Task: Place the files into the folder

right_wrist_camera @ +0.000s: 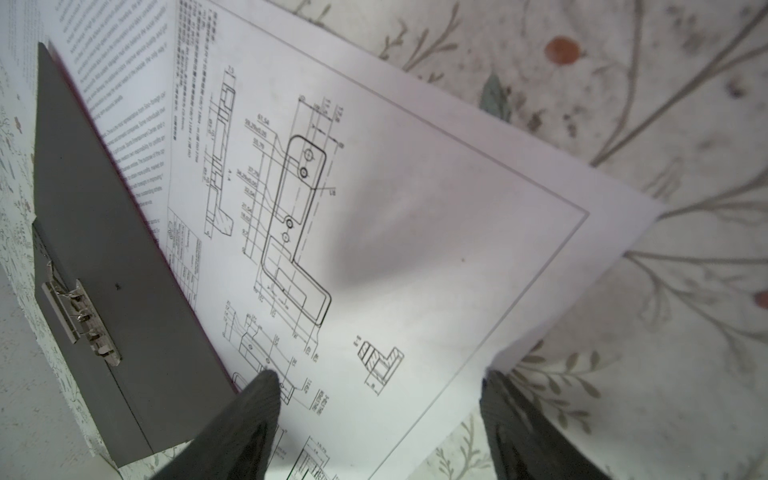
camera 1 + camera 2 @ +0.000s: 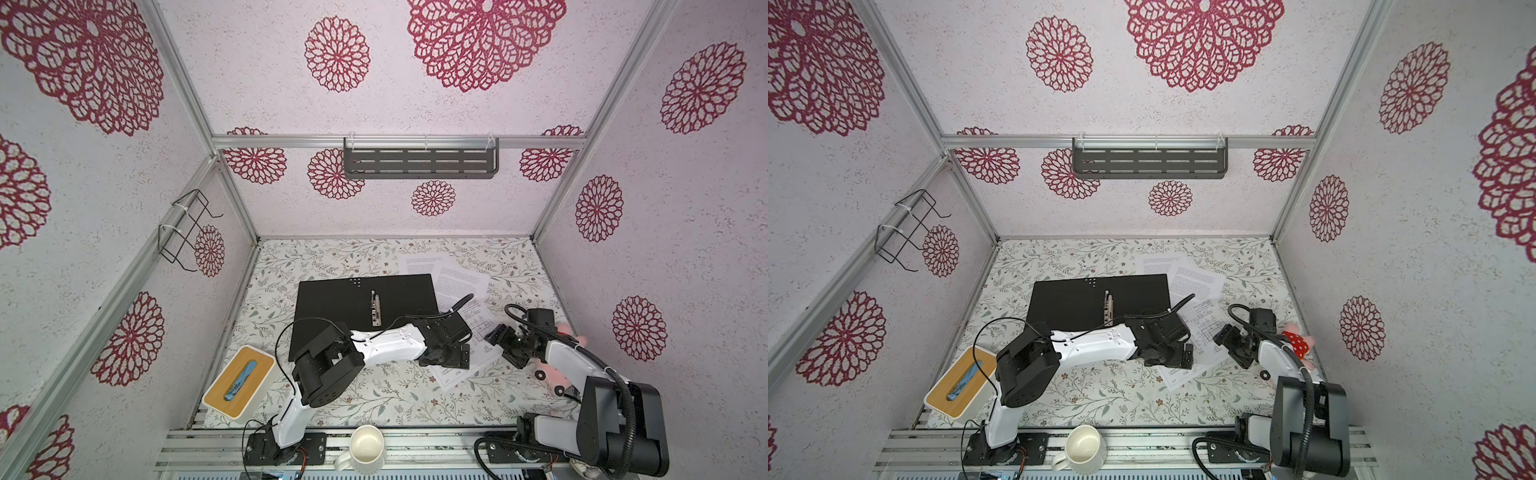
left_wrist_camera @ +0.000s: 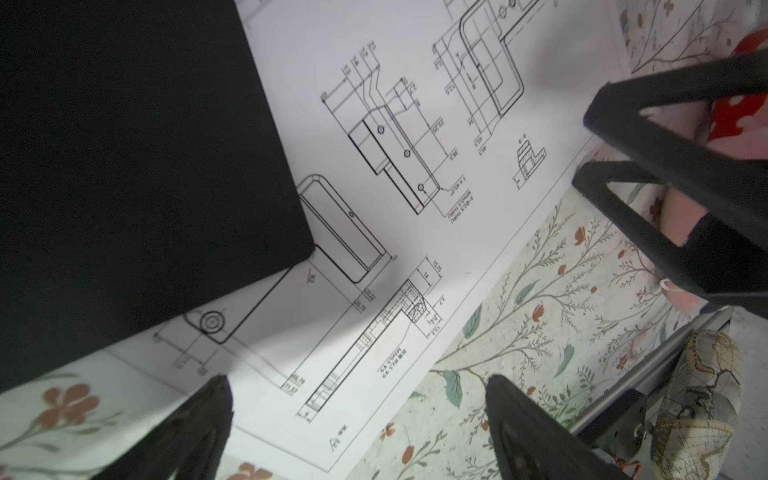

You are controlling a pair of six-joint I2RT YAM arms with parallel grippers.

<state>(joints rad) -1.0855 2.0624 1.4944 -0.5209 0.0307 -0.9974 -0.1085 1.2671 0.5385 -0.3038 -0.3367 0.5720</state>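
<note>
The folder [image 2: 332, 307] [image 2: 1067, 307] lies open and flat, black inside up, its metal clip [image 2: 375, 308] [image 1: 81, 316] near the middle. Two printed text files [image 2: 455, 278] lie overlapped behind its right edge. The line-drawing file [image 3: 415, 249] [image 1: 415, 232] lies at the folder's front right corner, partly under it. My left gripper [image 2: 446, 361] [image 2: 1173, 357] [image 3: 359, 399] reaches across and hangs open over that sheet's near corner. My right gripper [image 2: 496, 334] [image 2: 1221, 334] [image 1: 380, 386] [image 3: 586, 145] stands open over the sheet's right edge. Neither holds anything.
A tissue box [image 2: 239, 382] with a wooden lid sits front left. A white mug [image 2: 365, 446] stands on the front rail. A pink plush toy [image 2: 1298, 340] in red dotted cloth lies behind the right arm. A grey shelf [image 2: 419, 160] and a wire rack [image 2: 187, 228] hang on the walls.
</note>
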